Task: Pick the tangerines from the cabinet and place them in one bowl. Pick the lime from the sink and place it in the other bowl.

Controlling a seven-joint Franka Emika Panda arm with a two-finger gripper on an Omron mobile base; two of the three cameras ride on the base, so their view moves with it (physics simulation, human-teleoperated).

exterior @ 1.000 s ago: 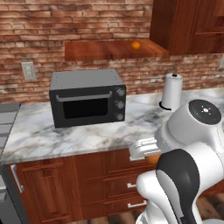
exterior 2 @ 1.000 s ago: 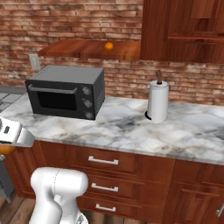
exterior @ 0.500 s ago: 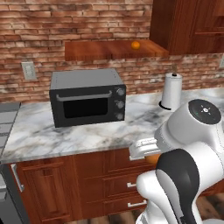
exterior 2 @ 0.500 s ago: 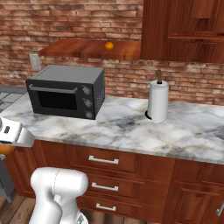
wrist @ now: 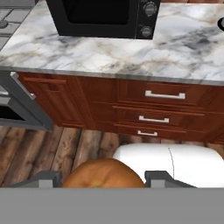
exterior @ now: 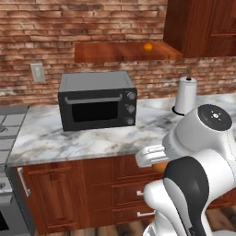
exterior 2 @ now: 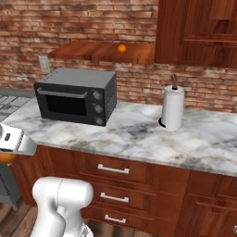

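My gripper (wrist: 103, 180) is shut on one of the tangerines (wrist: 103, 171), which bulges up between the two dark fingertips. The hand hangs low in front of the counter, and the fruit peeks out beneath it as an orange patch (exterior: 160, 167) and again at the left edge of the right base view (exterior 2: 6, 157). A second tangerine (exterior: 148, 47) (exterior 2: 121, 48) rests on the open shelf of the reddish-brown cabinet (exterior: 115, 53) (exterior 2: 92, 51) above the counter. The bowls, the lime and the sink are out of view.
A black toaster oven (exterior: 97, 100) (exterior 2: 76, 96) and a paper towel roll (exterior: 186, 95) (exterior 2: 172, 108) stand on the marble counter (exterior: 92, 140). Drawer fronts with metal handles (wrist: 165, 95) face the hand. A stove (exterior: 7, 124) lies to the left.
The whole scene has slid slightly to the right in both base views, so the camera moved. The gripper keeps its hold on the tangerine in the same low pose.
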